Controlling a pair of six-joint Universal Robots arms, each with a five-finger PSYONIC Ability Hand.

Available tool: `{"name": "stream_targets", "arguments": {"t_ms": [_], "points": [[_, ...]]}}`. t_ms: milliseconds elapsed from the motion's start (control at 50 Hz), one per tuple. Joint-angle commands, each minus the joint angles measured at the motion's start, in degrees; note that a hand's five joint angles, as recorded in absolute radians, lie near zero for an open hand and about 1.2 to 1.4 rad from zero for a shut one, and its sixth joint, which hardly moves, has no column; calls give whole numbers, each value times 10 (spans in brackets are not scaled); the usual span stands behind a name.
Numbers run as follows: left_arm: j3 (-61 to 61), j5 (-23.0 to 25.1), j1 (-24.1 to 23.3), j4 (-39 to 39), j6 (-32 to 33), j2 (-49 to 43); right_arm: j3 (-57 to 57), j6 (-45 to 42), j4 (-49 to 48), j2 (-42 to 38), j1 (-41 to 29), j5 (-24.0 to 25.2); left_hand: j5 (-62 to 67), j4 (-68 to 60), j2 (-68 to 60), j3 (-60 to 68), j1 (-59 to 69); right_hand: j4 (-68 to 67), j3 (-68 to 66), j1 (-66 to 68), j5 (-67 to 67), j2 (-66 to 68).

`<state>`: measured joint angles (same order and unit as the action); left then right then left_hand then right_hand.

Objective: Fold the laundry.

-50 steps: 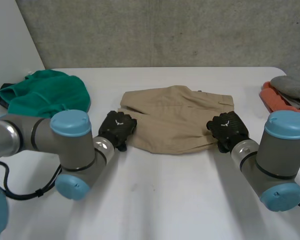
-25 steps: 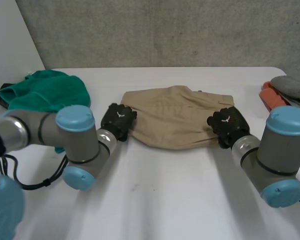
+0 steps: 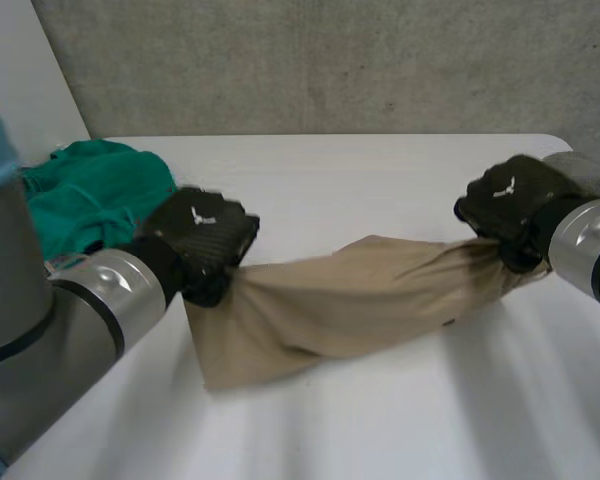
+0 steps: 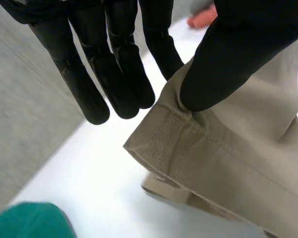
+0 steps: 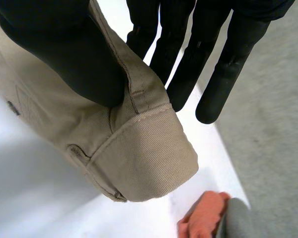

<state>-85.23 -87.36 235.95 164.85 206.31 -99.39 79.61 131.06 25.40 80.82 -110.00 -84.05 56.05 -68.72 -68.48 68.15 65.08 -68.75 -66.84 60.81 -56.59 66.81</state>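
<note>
While both hands pinch it, the khaki garment stretches as a sagging band across the middle of the white table. The left hand has the garment's 9 o'clock end; in the left wrist view its thumb presses the hemmed edge against a finger behind the cloth, and the other fingers reach straight past the corner. The right hand has the 3 o'clock end and sits higher in the head view. Its wrist view shows the thumb clamped on a stitched band with fingers behind it. From the left hand, a corner of the cloth droops toward 6 o'clock; whether it touches the table I cannot tell.

A crumpled green garment lies at the table's 9 o'clock side, just behind the left hand and beside that arm. At the 3 o'clock edge, close behind the right hand, a grey cloth lies next to an orange cloth. A concrete wall stands at 12 o'clock.
</note>
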Motion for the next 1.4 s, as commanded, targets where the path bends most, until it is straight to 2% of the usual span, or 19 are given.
{"name": "stream_targets", "arguments": {"t_ms": [20,100,180,220,260,340,400,440,500,640,820,920,1020,1160,1260,1400], "points": [[74,-6,5,28,1,-162,-25,-18,-7,-124,0,-6,140,-113,-115,118,149,-112,-132,192,-134,132],[183,-20,7,49,8,-250,-87,-16,-52,-193,-6,-32,140,-113,-115,118,149,-112,-132,192,-134,132],[333,-41,17,72,53,-320,-156,-18,-139,-235,-7,-62,140,-113,-115,118,149,-112,-132,192,-134,132],[386,-48,18,93,73,-335,-203,-14,-218,-248,-8,-66,140,-113,-115,118,149,-112,-132,192,-134,132],[468,-54,19,142,102,-352,-225,-10,-285,-250,-10,-66,140,-113,-115,118,149,-112,-132,192,-134,132],[536,-55,21,263,126,-352,-244,9,-532,-240,-11,-52,140,-113,-115,118,149,-112,-132,192,-134,132],[531,-57,19,353,126,-346,-244,20,-623,-233,-11,-37,140,-113,-115,118,149,-112,-132,192,-134,132],[519,-60,17,402,126,-337,-253,25,-633,-234,-12,-29,140,-113,-115,118,149,-112,-132,192,-134,132],[497,-62,18,424,124,-318,-267,44,-629,-237,-12,-28,140,-113,-115,118,149,-112,-132,192,-134,132],[405,-86,18,419,123,-299,-265,88,-600,-260,-10,-32,140,-113,-115,118,149,-112,-132,192,-134,132],[219,-86,12,403,122,-296,-227,88,-428,-334,-9,-30,140,-113,-115,118,149,-112,-132,192,-134,132],[103,-91,-11,353,114,-289,-163,87,-365,-335,-11,-22,140,-113,-115,118,149,-112,-132,192,-134,132],[14,-112,-21,276,86,-229,-77,87,-274,-273,-5,-21,140,-113,-115,118,149,-112,-132,192,-134,132],[-119,-121,-51,158,68,-79,32,75,-115,-170,-3,-24,140,-113,-115,118,149,-112,-132,192,-134,132],[-209,-120,-97,49,69,10,112,30,-33,-85,-1,-24,140,-113,-115,118,149,-112,-132,192,-134,132],[-239,-112,-193,-68,58,26,224,-77,26,0,-1,-23,140,-113,-115,118,149,-112,-132,192,-134,132]]}}
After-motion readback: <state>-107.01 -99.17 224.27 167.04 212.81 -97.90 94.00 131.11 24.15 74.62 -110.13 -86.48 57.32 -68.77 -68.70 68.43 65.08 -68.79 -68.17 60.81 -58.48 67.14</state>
